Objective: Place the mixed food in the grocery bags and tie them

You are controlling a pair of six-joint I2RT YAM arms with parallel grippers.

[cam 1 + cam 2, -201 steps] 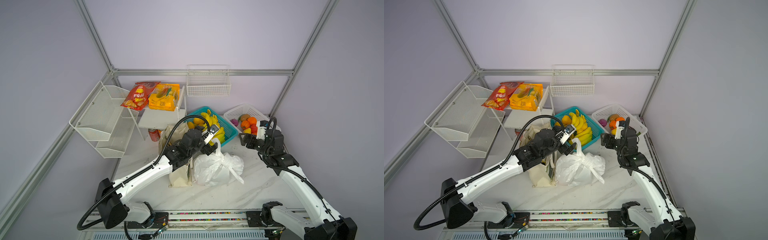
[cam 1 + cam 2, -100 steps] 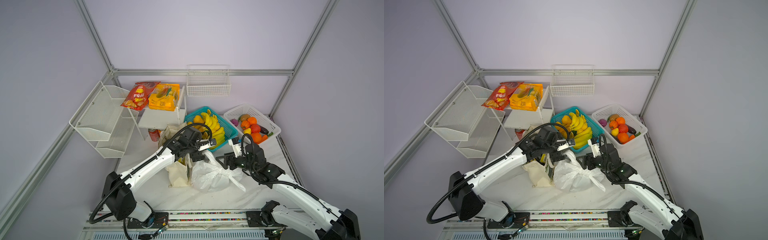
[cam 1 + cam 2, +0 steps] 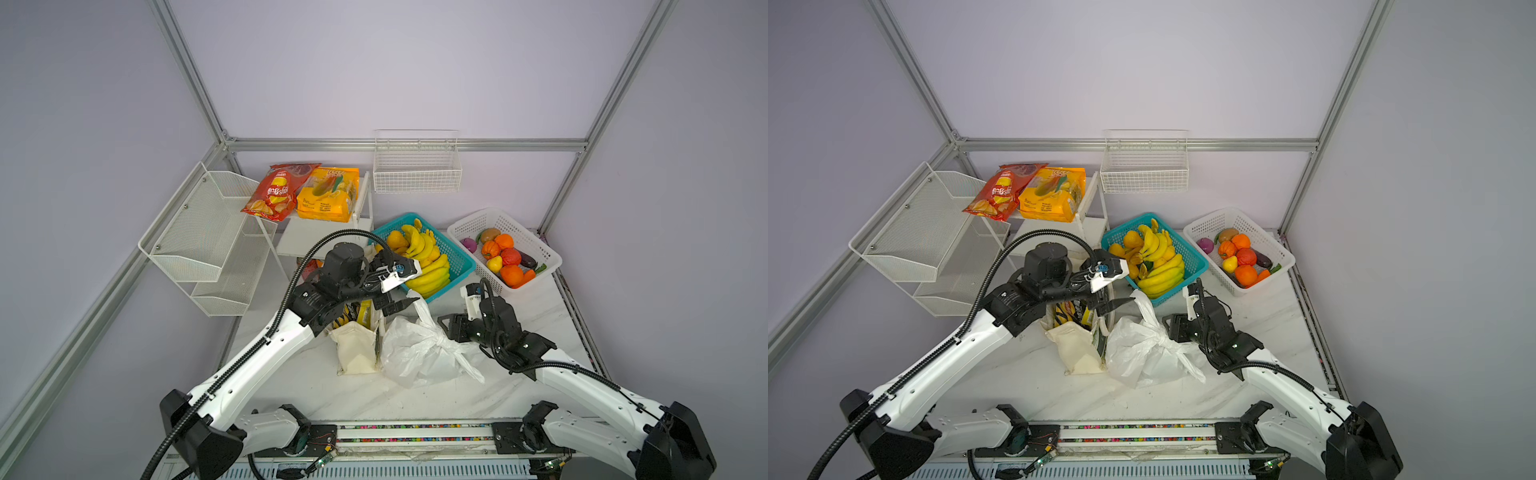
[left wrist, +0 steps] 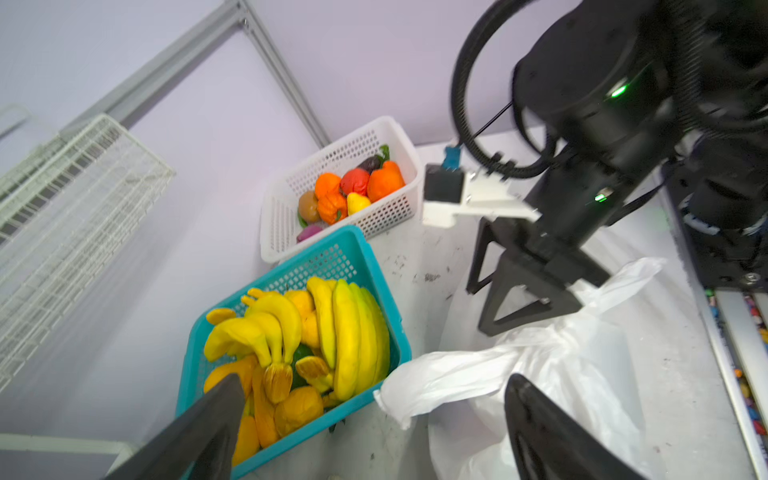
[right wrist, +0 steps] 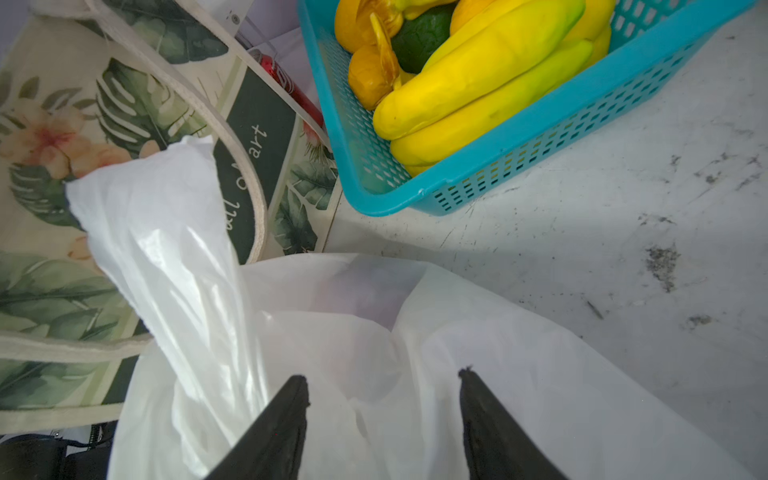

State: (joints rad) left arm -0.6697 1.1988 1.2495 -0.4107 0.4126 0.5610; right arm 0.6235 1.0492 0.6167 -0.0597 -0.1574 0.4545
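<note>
right wrist view shows right gripper (image 5: 382, 374) parted over white plastic bag (image 5: 478, 332); left gripper (image 4: 374, 378) gapes wide, empty.

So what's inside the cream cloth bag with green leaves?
A black chip bag with yellow zigzags and a small yellow packet poke out of the cream canvas tote. Anything deeper is hidden by its cloth.

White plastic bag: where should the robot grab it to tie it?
Probably the loose handle strip standing up from the white plastic bag, beside the teal basket. It pokes up free of the bunched body, so jaws can pinch across it from above. The open left gripper sits right at its tip.
</note>
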